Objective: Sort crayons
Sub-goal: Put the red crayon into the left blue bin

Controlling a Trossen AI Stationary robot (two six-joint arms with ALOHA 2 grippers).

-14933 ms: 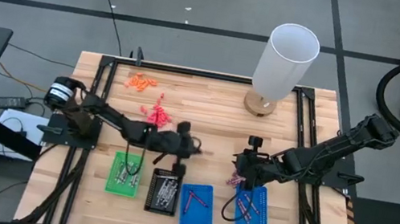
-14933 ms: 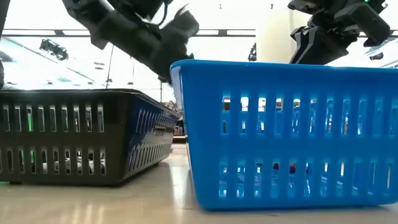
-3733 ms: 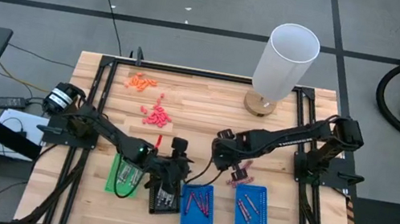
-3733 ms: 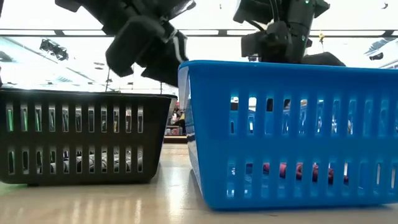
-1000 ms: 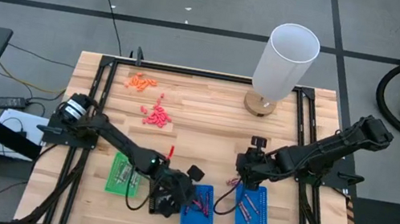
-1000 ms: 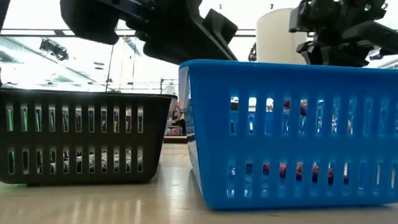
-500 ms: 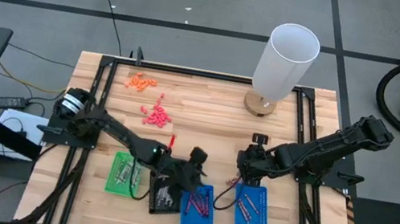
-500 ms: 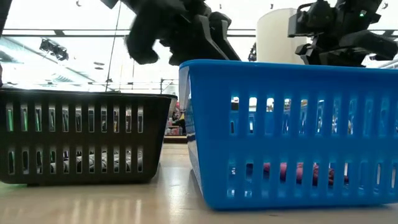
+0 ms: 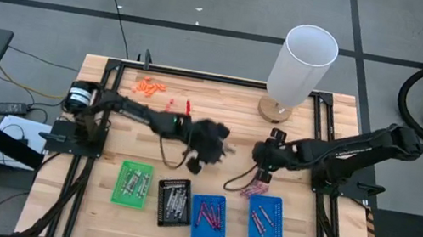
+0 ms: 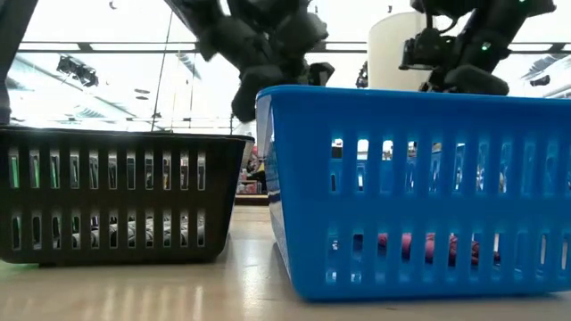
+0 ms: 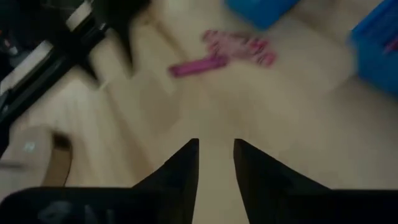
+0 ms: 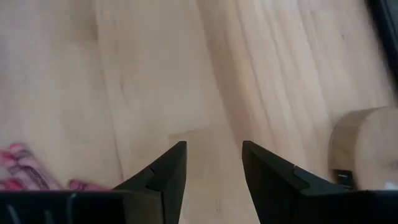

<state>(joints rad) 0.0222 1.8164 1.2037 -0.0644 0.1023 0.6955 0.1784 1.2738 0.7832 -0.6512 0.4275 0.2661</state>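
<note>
1. While both arms hang over the wooden table, the loose stock lies in three lots, a pink-red one partly hidden under the left arm. The magenta crayons are heaped out from the white cylinder toward the tray row, just beside the nearer blue tray. The orange crayons lie well off from the cylinder, toward the left arm's base.
2. Already binned: magenta sticks in both blue trays, greyish ones in the green tray and black tray.
3. Left gripper: over bare wood, farther from the cylinder than its partner, fingers parted, nothing between them.
4. Right gripper: between the cylinder and the magenta heap, fingers partly open, empty.
5. Handling, as I judge it: the sticks are light, stiff and waxy, apt to roll or snap. Take one at mid-length, across its width, after picking an outlier clear of the heap.
6. Hard to make out: the left gripper is smeared from above, the heaped crayons cannot be counted, and from table level the tray walls hide most of the contents.
</note>
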